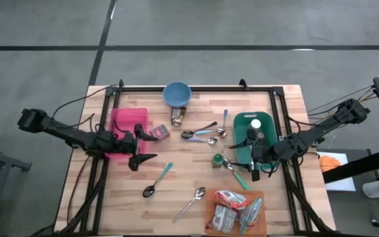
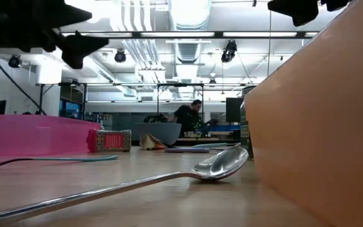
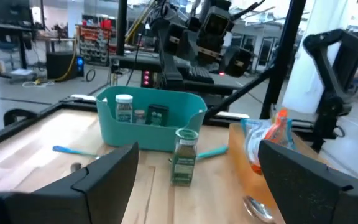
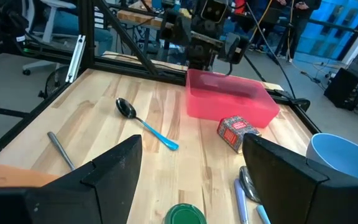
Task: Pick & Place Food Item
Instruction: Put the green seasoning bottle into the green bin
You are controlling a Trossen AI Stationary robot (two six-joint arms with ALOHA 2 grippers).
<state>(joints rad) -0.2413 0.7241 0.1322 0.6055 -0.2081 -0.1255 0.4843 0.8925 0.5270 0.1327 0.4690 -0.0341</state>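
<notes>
The small red box (image 1: pixel 160 133) lies on its side on the wooden table (image 1: pixel 176 197), just beside the pink bin (image 1: pixel 129 118) at the bin's side nearest the table's middle. It is a squat cardboard carton with printed red faces and pale edges, and nothing touches it.

The pink bin is a smooth, shallow plastic rectangle with rounded corners. The left gripper (image 1: pixel 149 146) hangs over the bin's near edge, close to the box. Its dark fingers are spread wide and level with nothing between them.

Across the table from the pink bin stands a teal plastic bin (image 1: pixel 242 122) with small jars inside. The right gripper (image 1: pixel 245 156) hovers at its near side, its fingers parted and empty.

Between the two bins stands a clear spice jar (image 1: pixel 218 160) with a green lid, upright, holding dark green flakes. Several shiny metal spoons lie between the bins too, some with light blue handles.

Behind the pink bin sits a round blue bowl (image 1: pixel 176 93). Well away from it, at the table's near edge, an orange tray (image 1: pixel 210 201) holds crinkled clear packets (image 1: pixel 232 209).
</notes>
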